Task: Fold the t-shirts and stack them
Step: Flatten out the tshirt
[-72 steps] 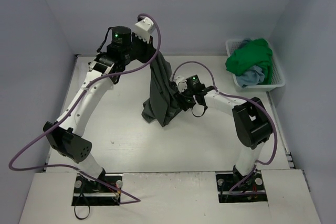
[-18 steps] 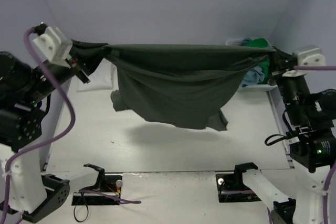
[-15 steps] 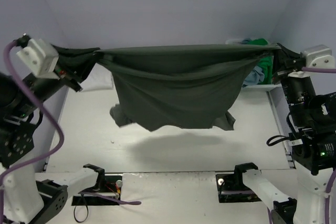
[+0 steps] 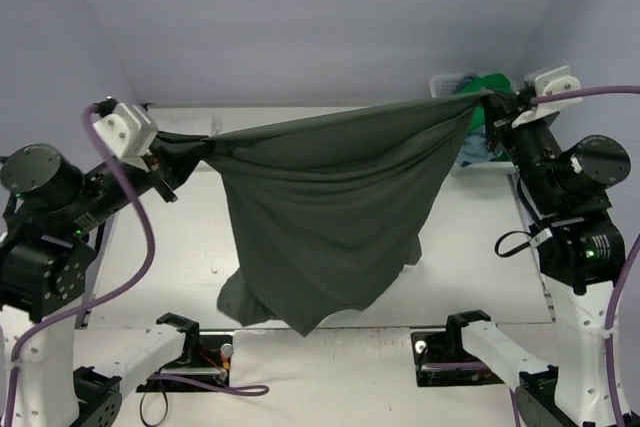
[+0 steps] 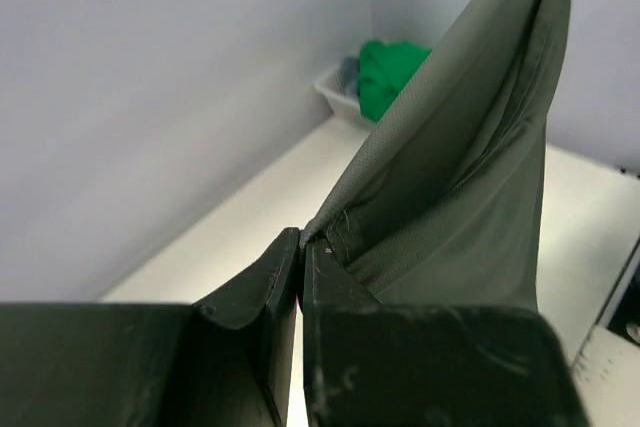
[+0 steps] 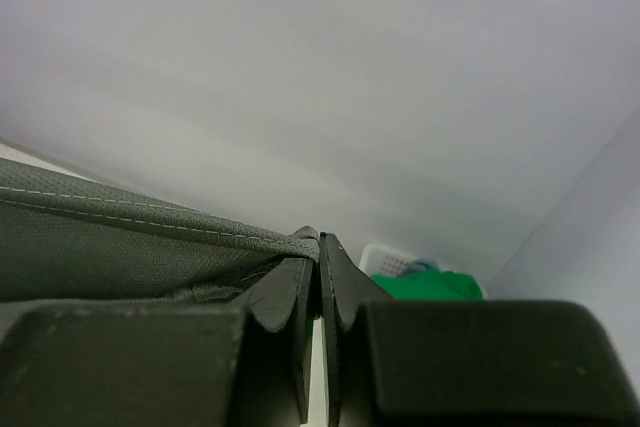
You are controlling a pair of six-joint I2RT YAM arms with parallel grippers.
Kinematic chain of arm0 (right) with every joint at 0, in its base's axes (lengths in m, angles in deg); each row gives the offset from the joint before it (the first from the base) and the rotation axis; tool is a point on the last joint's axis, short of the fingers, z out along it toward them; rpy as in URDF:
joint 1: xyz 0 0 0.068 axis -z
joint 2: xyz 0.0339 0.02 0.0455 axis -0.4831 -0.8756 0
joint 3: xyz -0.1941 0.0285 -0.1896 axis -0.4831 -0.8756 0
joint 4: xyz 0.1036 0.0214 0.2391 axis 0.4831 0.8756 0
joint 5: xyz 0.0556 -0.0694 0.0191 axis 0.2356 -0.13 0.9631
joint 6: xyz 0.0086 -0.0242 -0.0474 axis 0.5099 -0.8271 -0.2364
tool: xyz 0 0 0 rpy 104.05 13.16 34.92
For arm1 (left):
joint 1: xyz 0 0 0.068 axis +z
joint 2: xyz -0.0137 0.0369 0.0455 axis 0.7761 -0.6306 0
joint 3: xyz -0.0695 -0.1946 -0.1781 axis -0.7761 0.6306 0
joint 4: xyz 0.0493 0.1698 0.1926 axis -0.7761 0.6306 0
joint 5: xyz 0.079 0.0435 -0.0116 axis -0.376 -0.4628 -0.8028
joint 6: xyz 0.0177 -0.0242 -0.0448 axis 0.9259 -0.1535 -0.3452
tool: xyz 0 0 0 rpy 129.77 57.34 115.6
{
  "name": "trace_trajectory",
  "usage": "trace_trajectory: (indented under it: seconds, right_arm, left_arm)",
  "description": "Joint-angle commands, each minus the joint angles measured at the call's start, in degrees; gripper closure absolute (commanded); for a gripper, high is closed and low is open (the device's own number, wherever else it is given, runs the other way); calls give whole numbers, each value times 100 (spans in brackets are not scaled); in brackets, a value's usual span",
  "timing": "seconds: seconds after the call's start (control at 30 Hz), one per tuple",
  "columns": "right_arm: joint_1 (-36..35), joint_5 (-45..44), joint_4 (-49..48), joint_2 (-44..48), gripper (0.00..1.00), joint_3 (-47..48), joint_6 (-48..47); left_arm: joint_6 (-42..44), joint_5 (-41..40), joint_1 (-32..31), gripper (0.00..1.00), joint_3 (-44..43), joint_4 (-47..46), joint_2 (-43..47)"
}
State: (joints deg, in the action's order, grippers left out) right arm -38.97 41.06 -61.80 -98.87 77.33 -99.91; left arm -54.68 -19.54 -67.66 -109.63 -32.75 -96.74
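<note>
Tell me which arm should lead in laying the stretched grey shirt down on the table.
Left, probably. Both grippers are shut on the olive-grey shirt, but the left gripper holds its end above bare table, while the right gripper pinches its end beside the basket.

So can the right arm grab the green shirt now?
Probably not yet: the right gripper is shut on the grey shirt, stretched across to the left gripper. The green shirt lies close by in the basket, though.
</note>
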Motion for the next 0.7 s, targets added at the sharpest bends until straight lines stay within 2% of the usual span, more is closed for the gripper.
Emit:
trace_trajectory:
  seconds: [0.0, 0.1, 0.17, 0.2, 0.27, 0.33, 0.47, 0.67]
  right_arm:
    - [77, -100, -478, -396, 100, -153, 21]
    - [86, 189, -706, -932, 100, -408, 109]
    - [95, 461, -970, -1643, 100, -628, 136]
    - [86, 523, -1005, -2238, 100, -628, 127]
    - [95, 437, -1391, -2786, 100, -672, 40]
    - [103, 375, -1777, -3297, 100, -734, -5]
    - [112, 401, -1788, -3098, 100, -672, 205]
    - [121, 287, -1358, -1780, 100, -462, 311]
  left_arm:
    - [120, -151, 58, 100, 257, -313, -62]
    - [551, -599, 58, 100, 679, -568, -343]
    - [779, -1028, 67, 100, 1004, -918, -493]
    - [980, -1170, 76, 100, 1362, -1338, -667]
    - [1210, -1582, 119, 100, 1698, -2023, -896]
    - [1097, -1769, 233, 100, 1857, -2308, -1345]
    - [396, -1523, 559, 100, 1630, -2687, -1697]
    - [-54, -1329, 568, 100, 849, -2635, -1355]
